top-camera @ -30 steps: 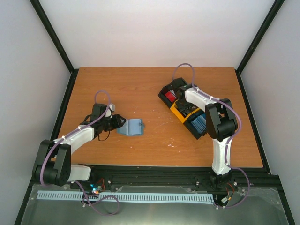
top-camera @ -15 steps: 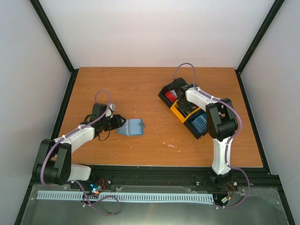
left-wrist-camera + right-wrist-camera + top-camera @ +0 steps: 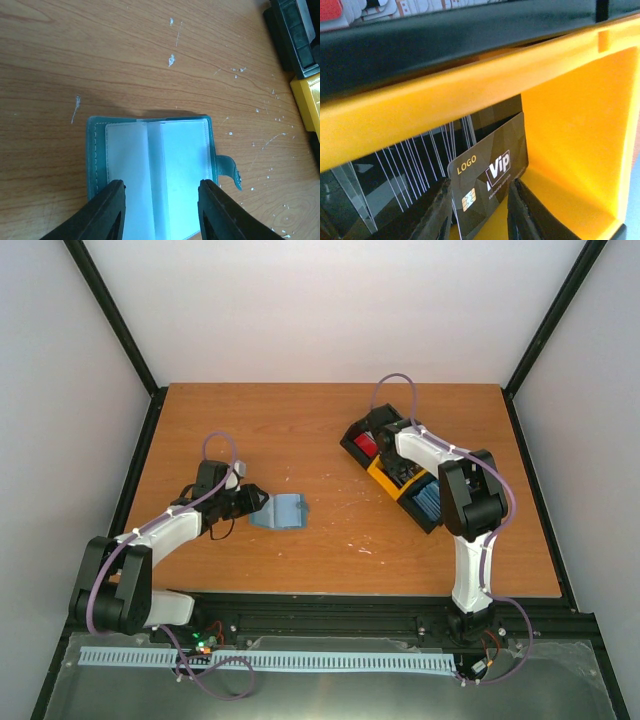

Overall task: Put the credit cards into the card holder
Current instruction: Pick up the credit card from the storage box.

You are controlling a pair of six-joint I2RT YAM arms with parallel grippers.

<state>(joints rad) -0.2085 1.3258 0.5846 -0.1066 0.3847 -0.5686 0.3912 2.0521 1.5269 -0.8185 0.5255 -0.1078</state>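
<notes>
Blue-grey folding card holder (image 3: 155,165) lies open on wooden table (image 3: 100,50); left gripper (image 3: 161,212) released, fingers spread over its clear pockets. Right gripper (image 3: 479,212) in black-and-yellow plastic tray (image 3: 570,125), flanking dark VIP card (image 3: 490,175); grip cannot be told. Red credit cards (image 3: 364,445) sit in tray's end compartment.

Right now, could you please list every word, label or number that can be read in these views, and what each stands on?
"LOGO": on the dark card standing in the yellow compartment, right wrist view.
"Vip": on the same card, in a white frame; the small line under it is too small to read.
Pale cards at the top edge of that view: marks too blurred to read.
Card holder: no text shows.
</notes>
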